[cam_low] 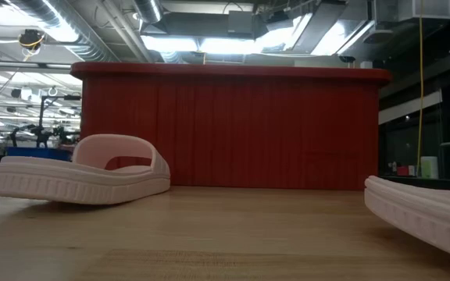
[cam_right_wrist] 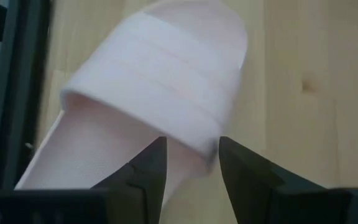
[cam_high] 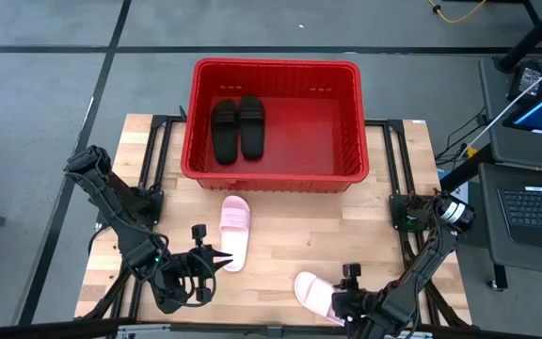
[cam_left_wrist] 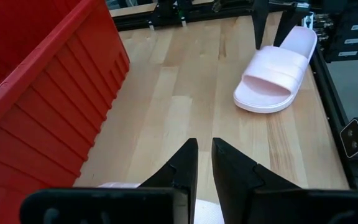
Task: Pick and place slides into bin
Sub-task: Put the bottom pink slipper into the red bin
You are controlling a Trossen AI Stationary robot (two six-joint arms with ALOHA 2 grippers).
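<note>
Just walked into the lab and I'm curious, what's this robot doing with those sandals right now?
It is sorting slides into the red bin. Two black slides already lie side by side inside it. Two pink ones are left on the wooden table. The left gripper is at the near end of the left pink slide, its fingers nearly together. The right gripper hangs over the right pink slide, fingers apart, not gripping it yet.

You see only a pale sliver of the pink slide (cam_left_wrist: 120,185) behind the left gripper (cam_left_wrist: 204,163) in its wrist view. At four o'clock in the low view, the other pink slide (cam_low: 424,211) runs off the edge. Overhead, the right gripper (cam_high: 342,303) sits mostly in view at five o'clock.
</note>
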